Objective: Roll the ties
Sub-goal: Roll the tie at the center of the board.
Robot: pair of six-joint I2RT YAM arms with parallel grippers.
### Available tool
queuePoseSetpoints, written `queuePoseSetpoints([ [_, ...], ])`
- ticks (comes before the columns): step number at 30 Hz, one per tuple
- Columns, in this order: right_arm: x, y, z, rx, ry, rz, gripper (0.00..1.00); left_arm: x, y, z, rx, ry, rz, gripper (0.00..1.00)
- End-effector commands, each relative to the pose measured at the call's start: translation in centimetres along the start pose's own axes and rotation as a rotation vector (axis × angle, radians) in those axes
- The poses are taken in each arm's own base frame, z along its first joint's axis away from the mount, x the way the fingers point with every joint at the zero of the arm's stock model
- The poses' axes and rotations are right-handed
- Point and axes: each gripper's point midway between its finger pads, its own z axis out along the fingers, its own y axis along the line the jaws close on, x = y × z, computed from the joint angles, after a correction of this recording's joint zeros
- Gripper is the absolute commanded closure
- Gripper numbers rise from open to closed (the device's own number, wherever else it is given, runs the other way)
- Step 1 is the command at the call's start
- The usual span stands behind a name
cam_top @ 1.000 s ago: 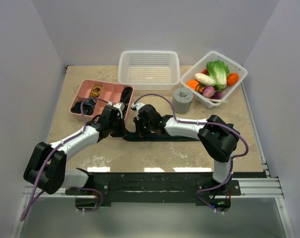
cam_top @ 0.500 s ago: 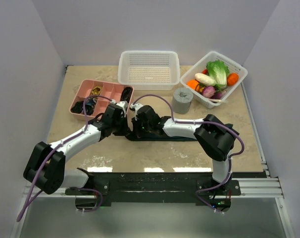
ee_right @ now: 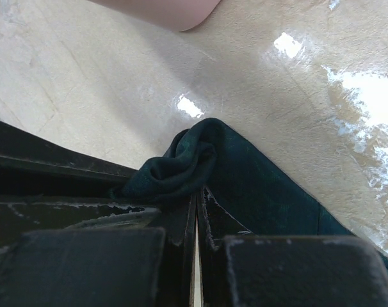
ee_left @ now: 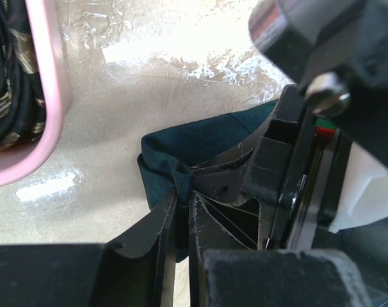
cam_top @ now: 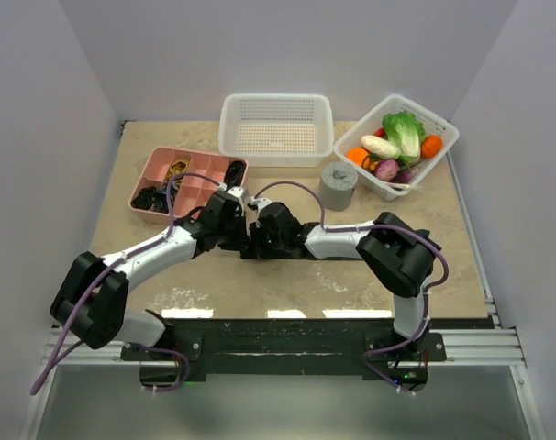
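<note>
- The left gripper has closed in on the right one over the last second: in the top view the left gripper (cam_top: 238,235) has slid right and nearer, and the right gripper (cam_top: 261,240) has moved slightly down and toward the front, so they now sit just beside each other at mid-table (cam_top: 260,293).
- One tie (ee_left: 181,144), dark teal-green, lies flat on the table under the right forearm. Its left end is now bunched up at the fingertips and sits further right than before.
- Left jaws stand almost together, pinching a fold of that bunched end.
- Right jaws are pressed fully together, with the crumpled end touching their tips. Whether cloth is caught between them I cannot tell.
- My judgement: the first turn of the roll is being started, and most of the band is still unrolled.
- Farther off, the pink tray (cam_top: 191,170), grey cylinder (cam_top: 338,186), white basket (cam_top: 276,105) and vegetable basket (cam_top: 443,137) have not moved.
- No brand, label or writing can be read in any view.
</note>
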Motion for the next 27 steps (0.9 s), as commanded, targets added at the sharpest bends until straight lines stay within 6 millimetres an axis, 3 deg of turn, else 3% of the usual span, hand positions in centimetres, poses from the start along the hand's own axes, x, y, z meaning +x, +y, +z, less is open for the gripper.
queuePoseSetpoints([
  [1,-1.9,1.7,-0.3,-0.062,-0.074,0.026,1.0,-2.2,-1.2,0.0,0.02,-0.064,-0.01,1.0],
  [17,-4.2,0.5,-3.4,-0.049,-0.123,0.029,1.0,-2.4,0.7,0.0,-0.109,-0.058,-0.033,1.0],
  [27,-4.9,-1.7,-5.0,0.063,-0.133,-0.009,1.0,-3.2,0.8,0.3,-0.177,-0.054,-0.021,1.0],
])
